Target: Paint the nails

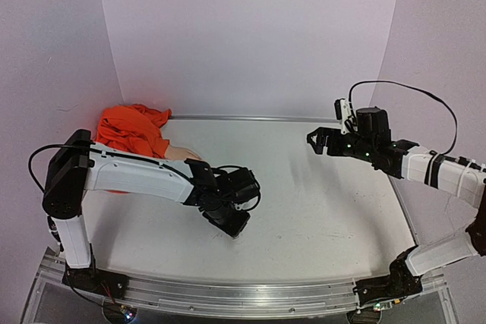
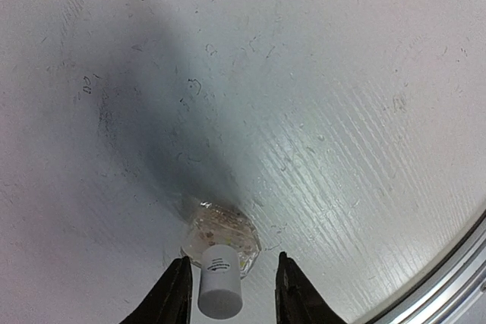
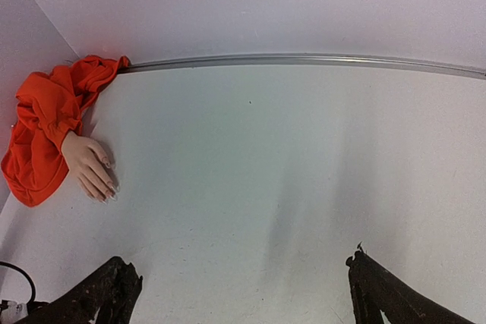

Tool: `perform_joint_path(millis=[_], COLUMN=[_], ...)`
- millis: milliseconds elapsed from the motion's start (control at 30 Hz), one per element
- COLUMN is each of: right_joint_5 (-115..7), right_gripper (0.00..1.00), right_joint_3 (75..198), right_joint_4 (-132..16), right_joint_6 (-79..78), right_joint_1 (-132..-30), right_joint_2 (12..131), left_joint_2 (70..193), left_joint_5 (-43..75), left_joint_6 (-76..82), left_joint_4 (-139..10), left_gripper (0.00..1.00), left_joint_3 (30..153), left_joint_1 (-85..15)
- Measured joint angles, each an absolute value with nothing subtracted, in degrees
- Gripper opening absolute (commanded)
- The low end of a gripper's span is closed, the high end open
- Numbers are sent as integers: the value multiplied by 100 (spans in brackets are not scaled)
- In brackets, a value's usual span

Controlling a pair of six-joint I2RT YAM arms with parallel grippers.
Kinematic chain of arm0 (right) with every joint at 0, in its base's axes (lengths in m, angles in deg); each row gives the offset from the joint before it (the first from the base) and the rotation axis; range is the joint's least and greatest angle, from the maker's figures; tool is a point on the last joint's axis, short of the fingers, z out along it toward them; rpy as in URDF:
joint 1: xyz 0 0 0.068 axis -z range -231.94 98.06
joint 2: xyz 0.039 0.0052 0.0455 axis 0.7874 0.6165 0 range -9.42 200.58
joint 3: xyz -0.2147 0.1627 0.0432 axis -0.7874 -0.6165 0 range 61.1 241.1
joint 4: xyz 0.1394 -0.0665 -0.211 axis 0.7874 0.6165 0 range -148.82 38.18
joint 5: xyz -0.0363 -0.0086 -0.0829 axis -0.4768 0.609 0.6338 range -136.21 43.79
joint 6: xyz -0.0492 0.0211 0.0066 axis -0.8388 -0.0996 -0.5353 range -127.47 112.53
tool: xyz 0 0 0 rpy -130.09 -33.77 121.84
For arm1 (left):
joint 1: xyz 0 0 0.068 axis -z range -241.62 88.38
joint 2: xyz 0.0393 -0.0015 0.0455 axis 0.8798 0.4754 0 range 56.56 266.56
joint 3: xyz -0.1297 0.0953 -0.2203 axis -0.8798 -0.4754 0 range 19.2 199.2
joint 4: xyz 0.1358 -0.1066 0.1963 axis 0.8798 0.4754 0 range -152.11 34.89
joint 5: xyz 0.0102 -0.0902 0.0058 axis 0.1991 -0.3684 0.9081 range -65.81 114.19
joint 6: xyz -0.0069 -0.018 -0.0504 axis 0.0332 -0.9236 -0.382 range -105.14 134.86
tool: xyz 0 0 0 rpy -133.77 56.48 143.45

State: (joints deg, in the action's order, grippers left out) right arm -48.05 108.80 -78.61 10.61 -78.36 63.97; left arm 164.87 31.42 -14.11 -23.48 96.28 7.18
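Note:
The small pale mannequin hand (image 3: pixel 89 168) lies palm down at the far left of the table, its tiny nails (image 3: pixel 111 187) at the fingertips, its wrist in an orange cloth sleeve (image 3: pixel 42 127). From above, the hand (image 1: pixel 182 154) and sleeve (image 1: pixel 133 130) are partly hidden behind my left arm. My left gripper (image 1: pixel 231 225) is low over the table's middle. In its wrist view the left gripper (image 2: pixel 232 267) is open, its jaws either side of the white cap (image 2: pixel 220 291) of a small clear bottle (image 2: pixel 228 231) standing on the table. My right gripper (image 1: pixel 317 142) is raised at the right, and in its wrist view the right gripper (image 3: pixel 239 263) is wide open and empty.
A metal rail (image 3: pixel 304 60) runs along the table's back edge below the pale walls. The table's metal front edge (image 2: pixel 448 271) lies close to the right of the bottle. A black cable (image 1: pixel 34 165) loops by the left arm.

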Motion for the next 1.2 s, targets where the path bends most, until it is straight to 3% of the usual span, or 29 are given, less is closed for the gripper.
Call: perform_joint_path(millis=[400, 633, 967, 1200], right_joint_5=[-4821, -5540, -6528, -6644], right_gripper=[98, 98, 98, 80], right_joint_3=[10815, 10727, 10683, 11068], right_joint_4=[-7896, -8084, -8755, -9290], right_joint_6=[950, 583, 47, -589], right_joint_1=[-7836, -7838, -8544, -9488], right_joint_2=[6397, 6414, 6991, 7866], left_joint_2=[16603, 16592, 16006, 15764], left_joint_5=[3216, 3166, 1977, 1559], left_joint_6=[-1350, -1306, -1949, -2475], left_joint_4=[-1926, -1377, -870, -630], left_gripper=[0, 0, 0, 0], left_joint_3=[9998, 10708, 11228, 11407], left_joint_1=[718, 504, -1000, -1179])
